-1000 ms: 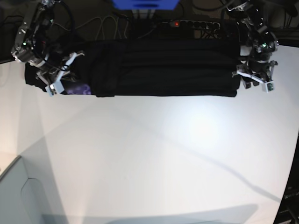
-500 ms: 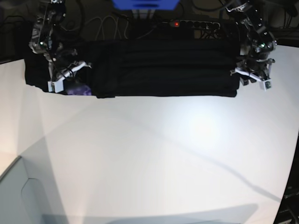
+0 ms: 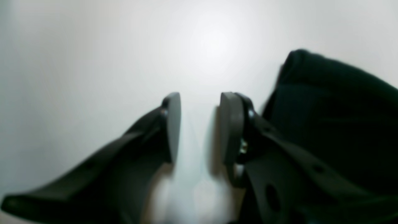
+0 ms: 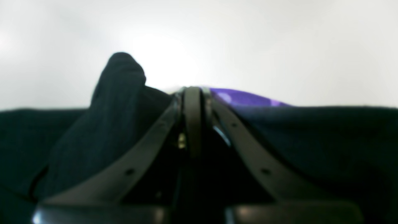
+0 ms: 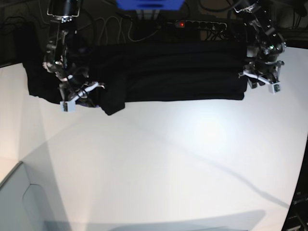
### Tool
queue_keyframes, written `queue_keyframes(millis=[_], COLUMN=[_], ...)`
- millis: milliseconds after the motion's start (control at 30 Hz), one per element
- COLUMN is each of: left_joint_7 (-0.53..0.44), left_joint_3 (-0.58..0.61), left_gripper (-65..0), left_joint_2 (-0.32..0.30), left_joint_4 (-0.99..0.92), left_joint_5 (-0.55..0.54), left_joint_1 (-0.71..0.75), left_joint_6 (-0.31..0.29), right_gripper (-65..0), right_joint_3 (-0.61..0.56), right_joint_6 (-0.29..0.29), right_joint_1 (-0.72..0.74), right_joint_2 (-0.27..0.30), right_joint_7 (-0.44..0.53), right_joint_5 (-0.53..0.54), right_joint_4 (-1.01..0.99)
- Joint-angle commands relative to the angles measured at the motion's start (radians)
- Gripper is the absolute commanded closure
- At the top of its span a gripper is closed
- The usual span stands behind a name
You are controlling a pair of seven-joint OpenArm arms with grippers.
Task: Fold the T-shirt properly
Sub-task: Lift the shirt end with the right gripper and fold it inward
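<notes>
Legible markings: none found.
The purple print [image 4: 245,99] on the T-shirt [image 5: 178,72] shows only blurred shapes, no letters or numbers; no label readable on any other surface.

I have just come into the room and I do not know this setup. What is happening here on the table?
A two-armed robot is folding a large black cloth T-shirt, which lies as a long band along the far edge of the white table. The right gripper is shut on the shirt's end near a small purple print. The left gripper is open beside the other end, holding nothing.
</notes>
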Motion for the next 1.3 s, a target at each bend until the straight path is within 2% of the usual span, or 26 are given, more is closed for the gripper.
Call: queue_keyframes(millis=[0,267,500,800,1033,1133,1200,1267], left_joint_7=[-0.017,-0.017,-0.017,-0.017,-0.017,-0.017,-0.017,-0.017], left_joint_3=[-0.007,-0.005,-0.008,-0.005,-0.007,-0.008,-0.008,-0.008], left_gripper=[-20.8,-20.8,-20.8,-20.8,-20.8,-20.8,-20.8,-20.8], left_joint_2=[-0.009,-0.034,-0.037,-0.037,-0.037,-0.037,-0.037,-0.037], left_joint_4=[0.006,-0.018,-0.018,-0.018,-0.018,-0.018,-0.018,-0.018], left_joint_5=[-0.007,-0.012,-0.007,-0.012,-0.012,-0.012,-0.012,-0.012], left_joint_1=[-0.002,-0.014,-0.016,-0.016,-0.016,-0.016,-0.016,-0.014], left_joint_6=[0.0,0.0,0.0,0.0,0.0,0.0,0.0,0.0], right_gripper=[0.0,0.0,0.0,0.0,0.0,0.0,0.0,0.0], right_joint_3=[-0.022,-0.044,-0.082,-0.076,-0.082,-0.079,-0.074,-0.033], right_joint_6=[-0.034,-0.034,-0.034,-0.036,-0.036,-0.036,-0.042,-0.083], right_joint_1=[0.01,0.064,0.015,-0.039,-0.026,-0.005,-0.002,-0.025], right_joint_2=[-0.011,-0.007,0.062,0.14,0.129,0.094,0.089,0.088], right_joint_7=[-0.126,-0.118,-0.141,-0.444,-0.49,-0.491,-0.49,-0.49], right_joint_5=[-0.088,-0.088,-0.09,-0.09,-0.09,-0.09,-0.092,-0.111], right_joint_4=[-0.055,-0.09,0.054,0.384,0.501,0.502,0.53,0.59])
